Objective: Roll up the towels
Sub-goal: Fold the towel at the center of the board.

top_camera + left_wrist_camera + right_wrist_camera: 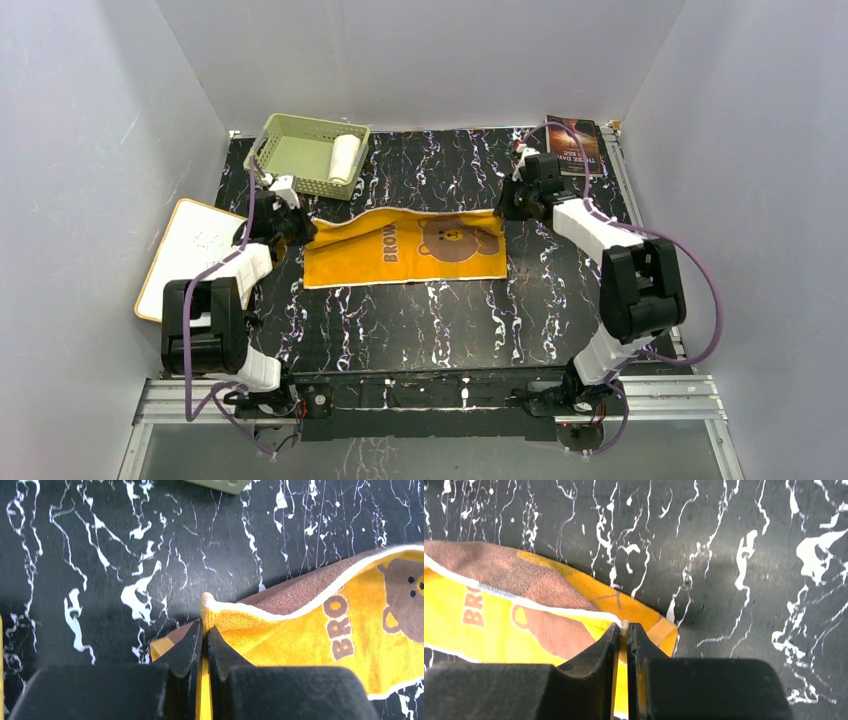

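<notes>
The brown and orange-yellow towel (405,252) lies spread on the black marbled mat, its far edge lifted and folded toward me, brown back showing. My left gripper (296,226) is shut on its far left corner; the left wrist view shows that corner (212,611) pinched between the fingertips (190,645). My right gripper (506,210) is shut on its far right corner, seen in the right wrist view (624,626). The white towel (345,157) is a rolled cylinder lying in the green basket (285,135) at the back left.
A white board with a tan edge (192,250) lies partly on the mat at the left beside my left arm. A dark-covered book (577,142) lies at the back right corner. Grey walls close in on the left, right and back.
</notes>
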Controlling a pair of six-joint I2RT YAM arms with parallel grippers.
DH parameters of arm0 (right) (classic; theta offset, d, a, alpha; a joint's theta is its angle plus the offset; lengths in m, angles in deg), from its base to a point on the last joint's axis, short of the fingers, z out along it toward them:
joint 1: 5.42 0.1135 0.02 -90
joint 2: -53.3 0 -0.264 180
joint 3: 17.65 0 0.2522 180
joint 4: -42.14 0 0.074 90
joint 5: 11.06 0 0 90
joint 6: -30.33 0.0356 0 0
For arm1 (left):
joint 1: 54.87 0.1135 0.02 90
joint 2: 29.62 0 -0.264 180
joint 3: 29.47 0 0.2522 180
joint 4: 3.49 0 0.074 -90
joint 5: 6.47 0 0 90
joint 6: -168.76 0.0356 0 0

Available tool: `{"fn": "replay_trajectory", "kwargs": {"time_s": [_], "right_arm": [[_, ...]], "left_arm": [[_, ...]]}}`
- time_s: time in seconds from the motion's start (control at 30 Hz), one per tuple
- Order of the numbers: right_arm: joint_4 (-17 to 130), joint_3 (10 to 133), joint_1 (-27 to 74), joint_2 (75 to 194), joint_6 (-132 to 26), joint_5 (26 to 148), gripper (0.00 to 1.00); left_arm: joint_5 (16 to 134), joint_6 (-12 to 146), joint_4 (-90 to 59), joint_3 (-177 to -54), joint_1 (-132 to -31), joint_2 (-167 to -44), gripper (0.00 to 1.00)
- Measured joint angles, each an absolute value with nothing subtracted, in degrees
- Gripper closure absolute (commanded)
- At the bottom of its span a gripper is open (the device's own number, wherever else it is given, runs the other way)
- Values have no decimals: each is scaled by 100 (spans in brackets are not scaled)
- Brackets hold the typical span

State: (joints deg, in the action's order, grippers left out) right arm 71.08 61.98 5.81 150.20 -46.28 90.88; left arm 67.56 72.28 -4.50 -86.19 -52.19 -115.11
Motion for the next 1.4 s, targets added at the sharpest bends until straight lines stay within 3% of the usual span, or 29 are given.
{"fn": "replay_trajectory", "kwargs": {"time_s": [0.37,0.43,0.53,0.6,0.73,0.77,0.8,0.87,1.0,1.13,1.4], "right_arm": [[7230,4959,579,14078,-4575,9080,100],[7258,4777,579,13917,-4545,9095,89],[7287,4544,579,13667,-4455,9110,85],[7302,4369,579,13464,-4422,9080,81],[7427,4028,579,12970,-4313,8977,46],[7451,3966,579,12846,-4282,8944,42],[7477,3907,579,12717,-4261,8916,37],[7492,3818,581,12465,-4217,8852,32],[7370,3744,583,11862,-4062,8599,35],[7031,3940,585,11910,-3957,8474,49],[7125,5225,882,13805,-4009,8730,48]], "left_arm": [[6863,6959,-911,-7965,-5186,-10637,100],[6824,6942,-1027,-7961,-5156,-10578,100],[6732,6879,-1169,-7941,-5132,-10558,100],[6660,6815,-1269,-7865,-5125,-10504,81],[6481,6632,-1501,-7703,-5123,-10141,50],[6433,6590,-1575,-7683,-5123,-9995,36],[6391,6557,-1650,-7681,-5123,-9842,29],[6337,6518,-1755,-7681,-5123,-9481,24],[6442,6474,-1914,-7699,-5123,-8908,23],[6599,6466,-1965,-7979,-5123,-9033,27],[6673,6474,-3248,-9668,-5009,-11579,28]]}}
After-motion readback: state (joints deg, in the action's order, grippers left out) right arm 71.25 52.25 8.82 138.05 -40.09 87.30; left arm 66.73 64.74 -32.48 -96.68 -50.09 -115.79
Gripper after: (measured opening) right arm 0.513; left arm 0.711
